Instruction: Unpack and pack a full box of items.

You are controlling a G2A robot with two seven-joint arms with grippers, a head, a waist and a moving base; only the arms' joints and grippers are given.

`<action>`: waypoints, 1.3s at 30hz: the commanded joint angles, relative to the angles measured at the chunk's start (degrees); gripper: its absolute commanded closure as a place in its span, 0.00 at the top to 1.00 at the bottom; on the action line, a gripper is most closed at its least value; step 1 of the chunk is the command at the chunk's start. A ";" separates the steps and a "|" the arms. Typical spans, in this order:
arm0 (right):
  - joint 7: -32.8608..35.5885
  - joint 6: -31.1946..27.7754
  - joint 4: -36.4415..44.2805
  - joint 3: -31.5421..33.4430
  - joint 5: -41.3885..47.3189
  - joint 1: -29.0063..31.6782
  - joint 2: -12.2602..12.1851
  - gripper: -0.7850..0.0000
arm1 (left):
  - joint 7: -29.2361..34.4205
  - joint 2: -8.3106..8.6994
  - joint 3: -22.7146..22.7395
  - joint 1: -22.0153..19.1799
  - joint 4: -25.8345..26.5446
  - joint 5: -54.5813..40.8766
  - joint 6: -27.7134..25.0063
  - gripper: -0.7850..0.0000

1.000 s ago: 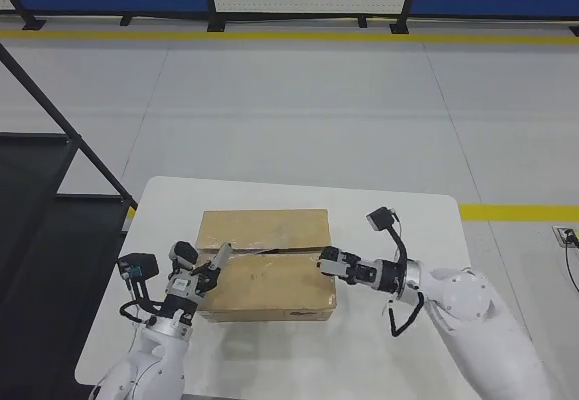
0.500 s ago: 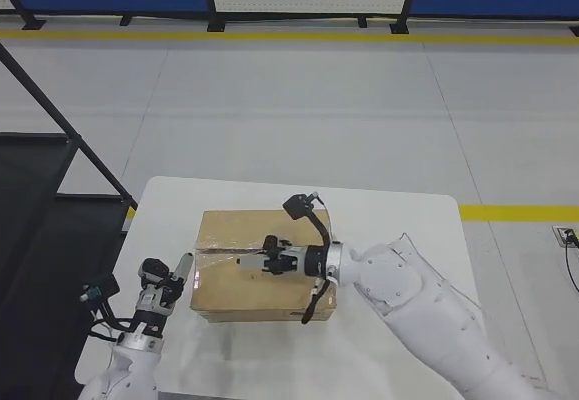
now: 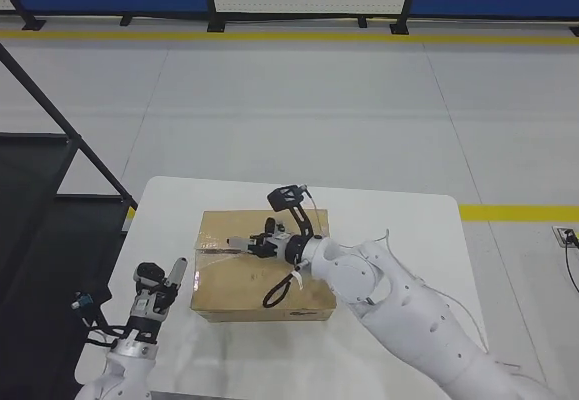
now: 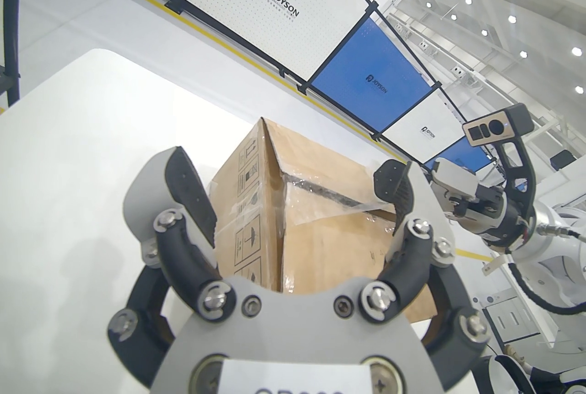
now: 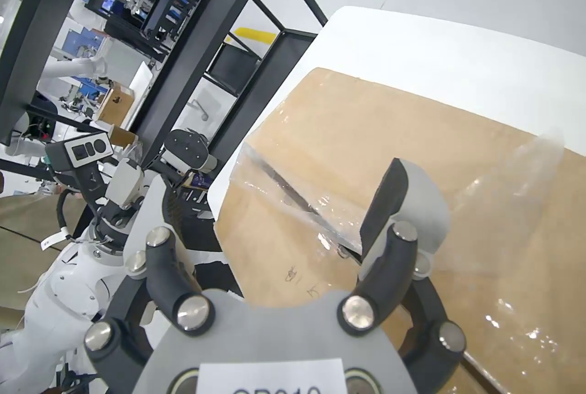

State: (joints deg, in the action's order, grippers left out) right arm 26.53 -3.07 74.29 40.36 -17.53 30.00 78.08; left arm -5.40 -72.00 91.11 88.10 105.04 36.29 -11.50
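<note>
A taped brown cardboard box (image 3: 259, 270) lies shut in the middle of the white table (image 3: 399, 225). Clear tape runs along its top seam (image 5: 293, 194), and a loose strip of tape (image 5: 540, 153) stands up from the lid. My right gripper (image 3: 237, 243) hovers open just above the box top near the seam, with nothing between its fingers (image 5: 389, 199). My left gripper (image 3: 166, 279) is open beside the box's left end, roughly level with the box top. In the left wrist view the box (image 4: 256, 203) stands just beyond the left gripper (image 4: 293, 190), apart from its pads.
A black metal rack (image 3: 29, 230) stands close against the table's left side. Bare table surface lies to the right of the box and in front of it (image 3: 269, 350). The left arm's wrist (image 5: 114, 194) shows past the box's left end.
My right gripper has swept from the box's right end across the lid to its left half. My left gripper has drawn back from the box's left edge toward the table's front left.
</note>
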 commanded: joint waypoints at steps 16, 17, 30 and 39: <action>0.33 -3.92 10.77 9.51 -1.08 9.33 -2.29 1.00 | 1.02 -0.23 -1.61 -1.82 -0.52 1.34 0.09 1.00; 0.85 -4.19 10.46 9.29 -1.14 8.99 -2.18 1.00 | 0.90 -0.25 -1.64 -1.75 -0.60 1.42 0.12 1.00; 6.23 6.05 3.14 8.88 3.66 2.85 0.15 1.00 | -0.54 -0.45 -1.50 -0.32 -0.75 0.97 -0.14 1.00; 21.41 8.63 3.27 16.40 10.39 4.55 -1.78 1.00 | 0.42 -0.56 -2.47 -1.28 -0.34 2.53 0.75 1.00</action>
State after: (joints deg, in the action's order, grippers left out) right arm 46.43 4.85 77.73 56.13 -7.23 34.46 76.50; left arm -5.08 -72.55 88.78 86.93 104.62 38.64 -10.81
